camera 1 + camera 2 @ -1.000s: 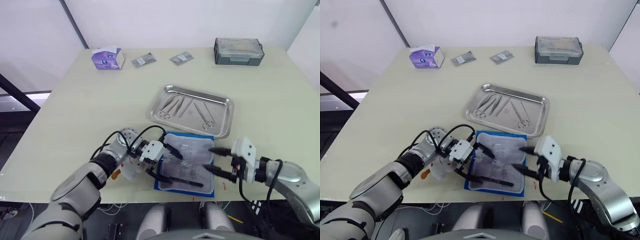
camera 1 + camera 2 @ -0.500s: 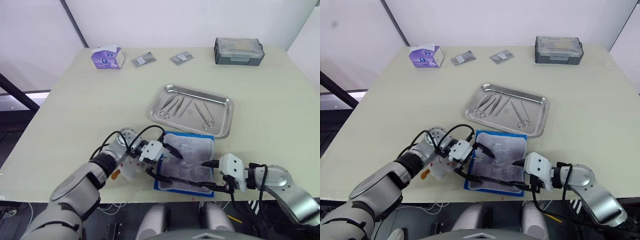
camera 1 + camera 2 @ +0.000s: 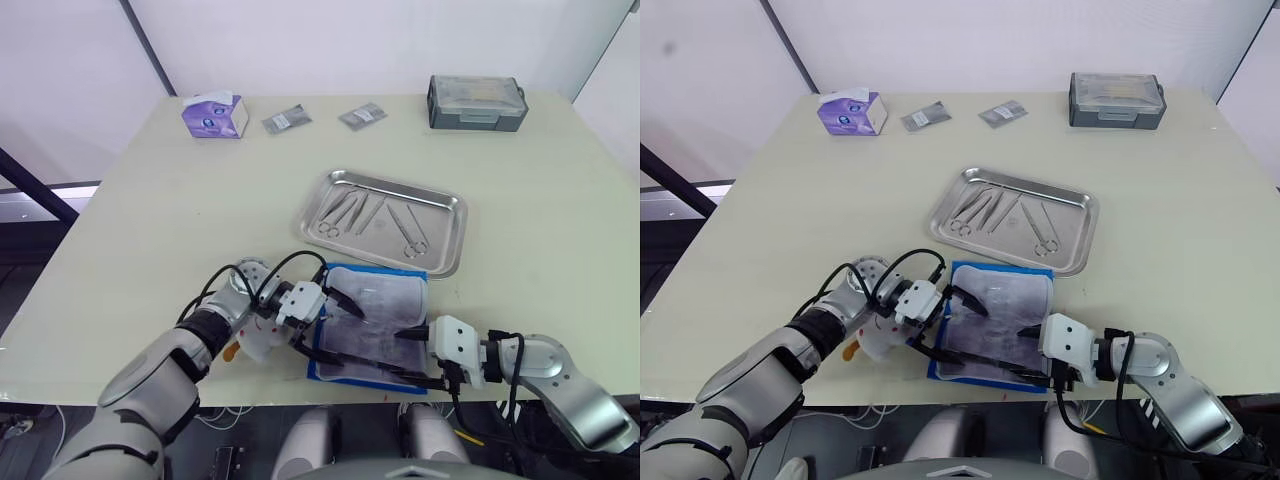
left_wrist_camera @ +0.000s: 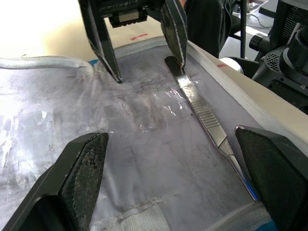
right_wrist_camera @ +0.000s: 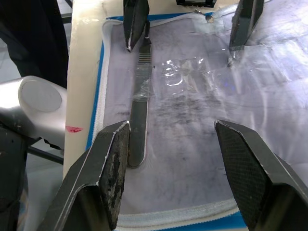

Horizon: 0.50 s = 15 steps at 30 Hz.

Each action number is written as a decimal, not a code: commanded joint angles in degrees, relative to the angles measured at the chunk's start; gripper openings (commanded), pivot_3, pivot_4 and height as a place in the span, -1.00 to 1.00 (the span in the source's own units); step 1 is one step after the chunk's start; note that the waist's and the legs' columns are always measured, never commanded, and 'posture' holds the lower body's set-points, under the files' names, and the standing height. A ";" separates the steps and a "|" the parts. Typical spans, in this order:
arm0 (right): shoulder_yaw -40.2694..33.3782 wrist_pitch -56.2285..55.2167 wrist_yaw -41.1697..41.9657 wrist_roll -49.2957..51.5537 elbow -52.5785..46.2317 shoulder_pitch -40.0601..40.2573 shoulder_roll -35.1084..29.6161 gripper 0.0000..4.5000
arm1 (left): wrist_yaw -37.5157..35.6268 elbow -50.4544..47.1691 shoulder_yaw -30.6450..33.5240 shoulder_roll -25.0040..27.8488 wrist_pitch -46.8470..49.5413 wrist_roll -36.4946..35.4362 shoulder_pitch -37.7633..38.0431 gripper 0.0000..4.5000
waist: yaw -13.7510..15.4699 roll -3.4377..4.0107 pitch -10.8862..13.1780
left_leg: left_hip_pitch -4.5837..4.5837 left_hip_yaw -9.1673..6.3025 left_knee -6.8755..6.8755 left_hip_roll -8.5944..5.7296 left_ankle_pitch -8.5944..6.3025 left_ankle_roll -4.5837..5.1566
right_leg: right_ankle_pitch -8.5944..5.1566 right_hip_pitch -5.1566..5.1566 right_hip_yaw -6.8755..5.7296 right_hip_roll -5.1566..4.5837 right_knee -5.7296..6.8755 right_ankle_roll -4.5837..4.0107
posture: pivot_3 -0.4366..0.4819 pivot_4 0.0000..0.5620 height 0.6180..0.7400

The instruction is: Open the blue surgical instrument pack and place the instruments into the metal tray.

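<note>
in the left eye view the blue surgical instrument pack [image 3: 372, 323] lies unfolded at the counter's near edge, pale lining up, with the metal tray [image 3: 386, 220] just beyond it toward the counter's middle, close enough, i judge, for short carries. several instruments [image 3: 372, 214] already lie in the tray. the left gripper [image 3: 333, 328] sits over the pack's left edge with fingers spread wide, probably pinning the cloth flat, while the right gripper [image 3: 411, 357] reaches in from the right, only partly open and holding nothing. in the right eye view the layout matches: a purple tissue box [image 3: 851, 112], two small grey packets [image 3: 926, 116] and a grey lidded box [image 3: 1118, 100] stand along the counter's far edge, well apart from the work. in the left wrist view one slim silvery tool [image 4: 205, 121] lies on the lining near the pack's near edge, and the opposite gripper's fingertips come down at its far end. in the right wrist view that tool [image 5: 138, 115] runs lengthwise just beside one finger [image 5: 110, 169], so the partial spread looks set to straddle it before closing.
</note>
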 commanded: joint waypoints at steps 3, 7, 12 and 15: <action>0.87 -1.28 0.64 -0.51 0.14 0.27 -0.06 0.30 | -2.24 2.14 -0.06 2.07 2.85 4.95 5.34 1.00 | -0.09 0.00 0.00 | 0.05 0.01 0.00 0.01 0.00 0.00 | -0.02 0.00 0.02 0.01 0.07 -0.03 | -0.05 -0.47 0.91; 1.45 -1.87 0.57 -1.52 1.11 0.16 -0.26 0.30 | -2.24 -0.45 0.73 3.23 3.37 5.54 7.12 1.00 | -0.12 -0.01 0.01 | 0.09 0.02 0.00 0.06 0.00 0.00 | -0.06 -0.01 0.03 0.06 0.14 -0.10 | -0.05 -0.47 0.91; 2.66 -3.55 0.96 -3.44 3.81 -0.25 -0.75 0.14 | -2.24 -2.06 1.21 3.92 4.00 6.01 8.17 1.00 | -0.20 -0.01 0.01 | 0.14 0.02 -0.01 0.18 0.00 -0.01 | -0.11 -0.03 0.09 0.19 0.18 -0.19 | -0.05 -0.47 0.91; 2.99 -4.68 1.26 -4.20 4.95 -0.55 -1.05 -0.25 | -2.24 -2.57 1.38 4.12 4.26 6.32 8.37 1.00 | -0.20 -0.01 0.01 | 0.16 0.01 -0.01 0.23 -0.01 -0.01 | -0.14 -0.03 0.09 0.25 0.21 -0.25 | -0.05 -0.47 0.91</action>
